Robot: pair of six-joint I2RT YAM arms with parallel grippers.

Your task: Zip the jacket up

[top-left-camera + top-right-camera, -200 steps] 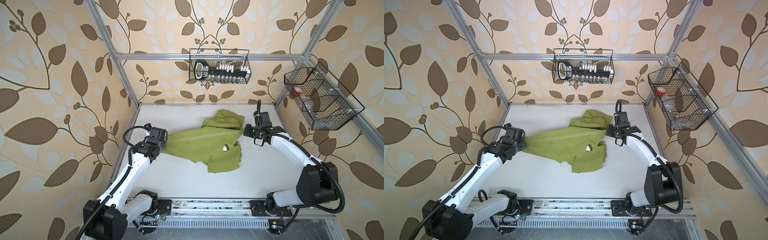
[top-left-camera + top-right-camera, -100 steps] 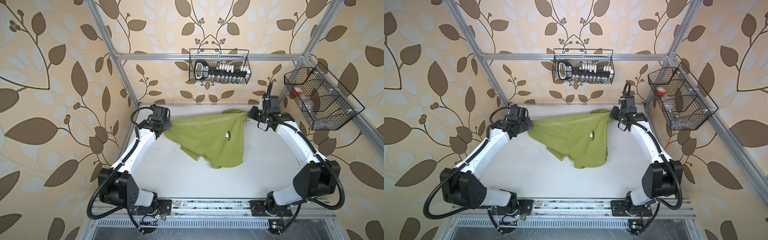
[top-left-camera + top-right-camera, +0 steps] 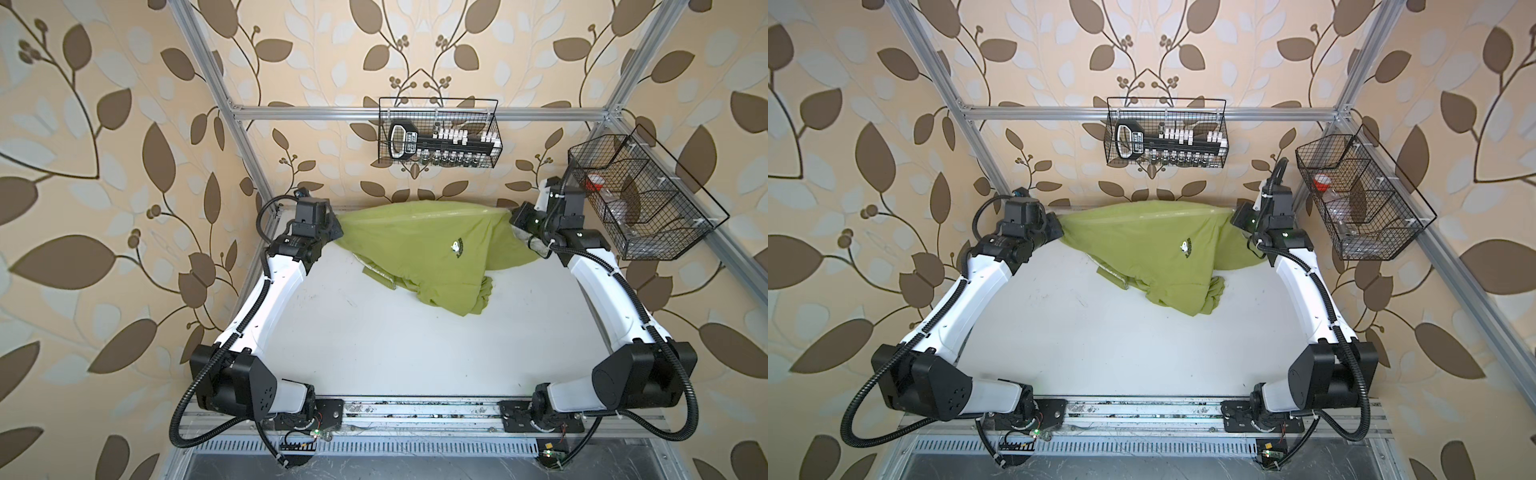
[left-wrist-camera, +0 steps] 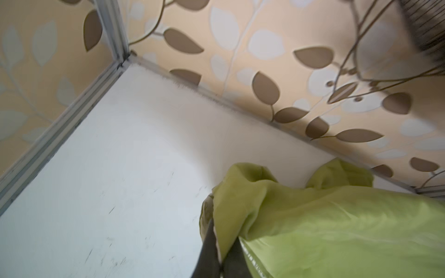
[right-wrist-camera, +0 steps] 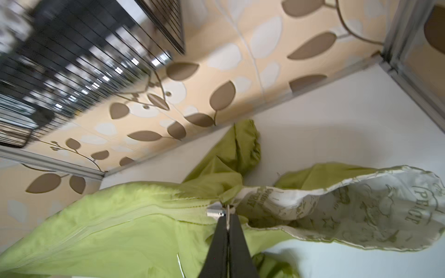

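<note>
A white tabletop (image 3: 374, 332) sat inside an aluminium frame, walled on three sides with leaf-patterned paper. A back basket (image 3: 438, 137) of black wire hung at 12 o'clock, and a side basket (image 3: 648, 208) at about 2 o'clock.

The jacket (image 3: 415, 245) was at the far end of the table, around 12 o'clock. Its upper edge was stretched in a line between the two grippers. The rest sagged toward the table's centre and ended in a bunched fold at the garment's 5 o'clock corner. A small cartoon print (image 3: 457, 248) faced up.

Both arms rose from bases on the near rail, at about 7 and 5 o'clock. Each had its elbow low and its white forearm reaching out to a far corner, with the wrists turned inward to face each other.

The left gripper (image 4: 221, 240), at about 11 o'clock on the table, had its dark fingers (image 4: 208, 252) pinched together on a gathered fold of the jacket's green fabric.

The right gripper (image 5: 227, 217), at about 1 o'clock, had its fingers pressed flat together on the zipper pull (image 5: 216, 212). In the right wrist view a pale zipper line ran up to that metal piece. Beyond it the hood gaped and showed its white printed lining (image 5: 361, 211).
</note>
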